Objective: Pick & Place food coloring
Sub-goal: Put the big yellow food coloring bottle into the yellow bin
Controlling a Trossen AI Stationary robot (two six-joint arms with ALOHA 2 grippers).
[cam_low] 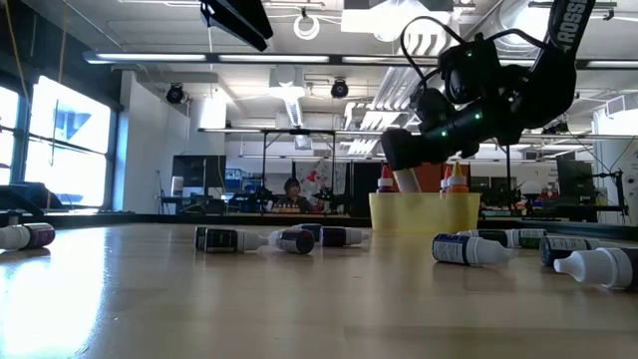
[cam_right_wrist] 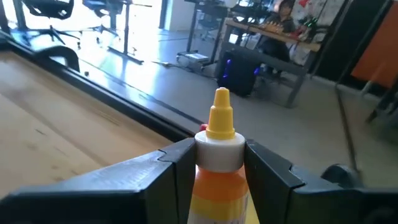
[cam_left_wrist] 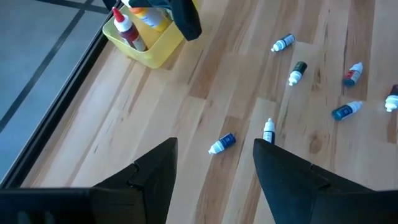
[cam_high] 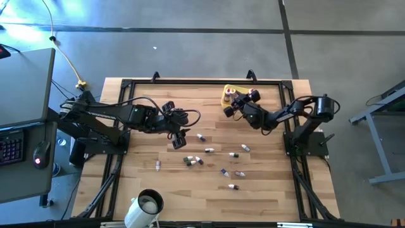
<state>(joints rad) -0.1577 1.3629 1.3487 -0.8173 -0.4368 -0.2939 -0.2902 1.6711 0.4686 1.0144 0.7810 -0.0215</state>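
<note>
The orange bottle (cam_right_wrist: 216,174) is cut off below; the mug (cam_high: 144,209) partly, too.

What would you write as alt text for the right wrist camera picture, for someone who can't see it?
The right gripper has its two dark fingers closed on the white collar of an orange food coloring bottle with a yellow pointed cap, held upright. Beyond it run the light wooden table top and a grey floor, with a person seated at a desk in the far background.
</note>
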